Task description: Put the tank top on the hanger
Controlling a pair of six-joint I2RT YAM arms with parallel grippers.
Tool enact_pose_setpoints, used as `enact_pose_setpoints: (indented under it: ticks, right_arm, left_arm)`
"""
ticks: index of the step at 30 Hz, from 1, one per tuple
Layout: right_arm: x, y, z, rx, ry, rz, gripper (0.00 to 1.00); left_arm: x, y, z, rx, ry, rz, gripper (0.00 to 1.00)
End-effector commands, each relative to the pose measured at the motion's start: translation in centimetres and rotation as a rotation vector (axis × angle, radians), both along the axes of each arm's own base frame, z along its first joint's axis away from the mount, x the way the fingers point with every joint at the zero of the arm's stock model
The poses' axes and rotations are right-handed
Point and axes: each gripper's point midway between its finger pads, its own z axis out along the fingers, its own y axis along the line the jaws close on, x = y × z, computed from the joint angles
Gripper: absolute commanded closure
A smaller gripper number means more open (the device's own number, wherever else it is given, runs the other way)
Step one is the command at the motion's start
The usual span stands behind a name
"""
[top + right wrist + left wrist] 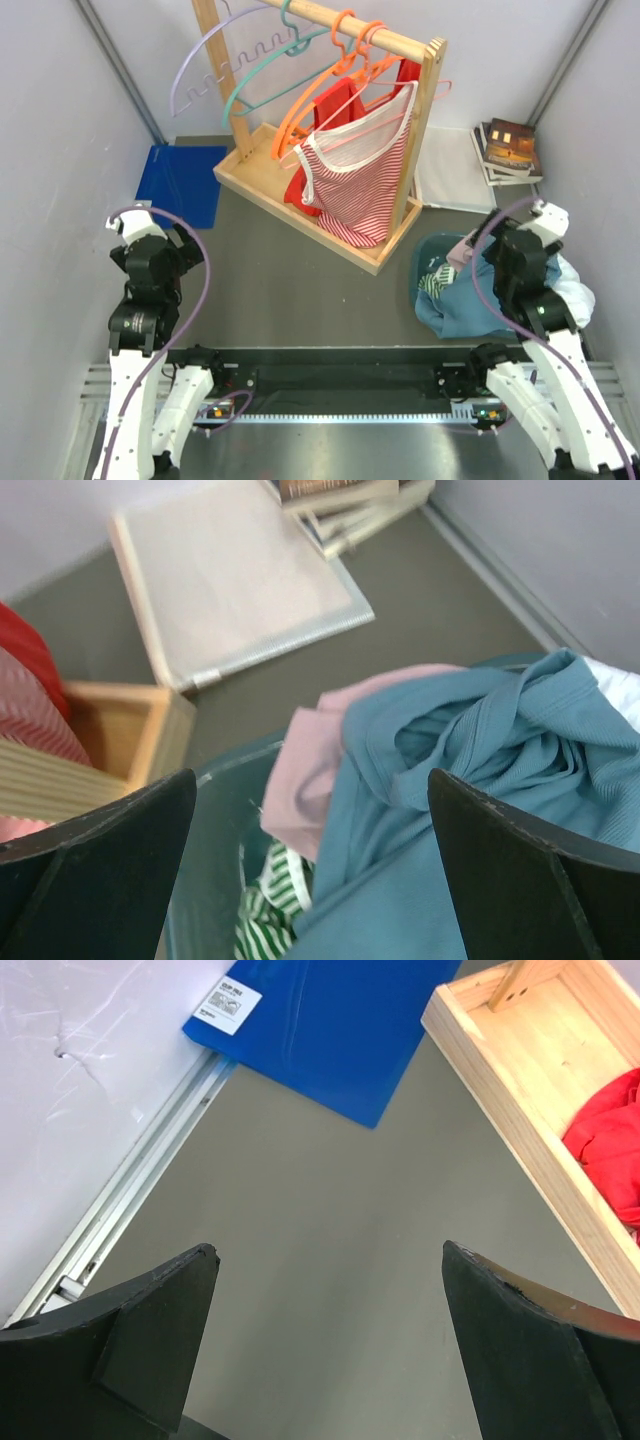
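Bare grey table [285, 290] between the arms, wooden rack [430, 110] across the far middle, full basket [422, 262] at right

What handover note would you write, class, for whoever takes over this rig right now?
Left gripper: open, empty, above the grey tabletop.
Right gripper: open, empty, over the dark basket.
Dusty teal-blue fabric tank top: crumpled in that basket among other clothes.
Thin teal-green plastic hanger: hooked on the wooden rack.
Done: nothing yet.
Left: pick up the tank top and put it on the hanger.

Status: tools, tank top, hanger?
left tool, right tool open, empty; tank top bunched in basket among other clothes, under right tool; hanger on rack, untouched; pink garment against tank top.
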Motion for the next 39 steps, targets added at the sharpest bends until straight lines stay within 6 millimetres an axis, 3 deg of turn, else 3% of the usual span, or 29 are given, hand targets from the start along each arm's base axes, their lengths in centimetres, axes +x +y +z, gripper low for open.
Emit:
enact_pose_setpoints:
  ticks: [1,5,10,14,17,23,26,31,34,35,39]
  right_arm:
    - [1.9,0.7,0.4,-0.077,0.122,0.057,0.0]
    - [2.0,0.5,-2.1,-0.087,0.288,0.019,0.0]
    - [-0.8,-0.5,-5.8,-0.006,0.47,-0.092,0.0]
    - [-2.3,-1.2,-8.2,0.049,0.505,-0.129,0.0]
    - [-1.9,-1.8,-7.9,0.07,0.491,-0.146,0.0]
    - [-0.4,-2.8,-7.8,0.102,0.469,-0.159,0.04]
    - [0.2,-4.5,-7.8,0.097,0.468,-0.206,0.07]
    - [2.2,-4.7,-8.6,0.118,0.486,-0.196,0.12]
    - [3.3,-4.9,-8.0,0.115,0.473,-0.194,0.25]
    - [3.8,-4.9,-7.4,0.109,0.46,-0.187,0.38]
    - [4.6,-5.1,-5.5,0.096,0.421,-0.182,0.66]
  left_arm:
    - [1.7,-0.6,-1.2,-0.033,0.019,-0.017,0.01]
    - [2.7,-1.5,-2.9,-0.073,0.055,-0.04,0.01]
    - [3.0,-2.3,-4.1,-0.109,0.088,-0.067,0.01]
    - [2.5,-2.5,-4.6,-0.113,0.091,-0.073,0.01]
    - [2.6,-3.0,-5.1,-0.133,0.098,-0.088,0.01]
    - [3.5,-3.9,-8.0,-0.188,0.172,-0.095,0.01]
    - [4.5,-4.3,-7.8,-0.204,0.153,-0.111,0.01]
    - [6.4,-4.6,-7.0,-0.17,0.161,-0.151,0.01]
    - [7.3,-4.5,-7.0,-0.143,0.161,-0.16,0.01]
    - [7.6,-4.4,-7.4,-0.139,0.174,-0.16,0.01]
    - [8.8,-5.0,-7.2,-0.139,0.175,-0.191,0.01]
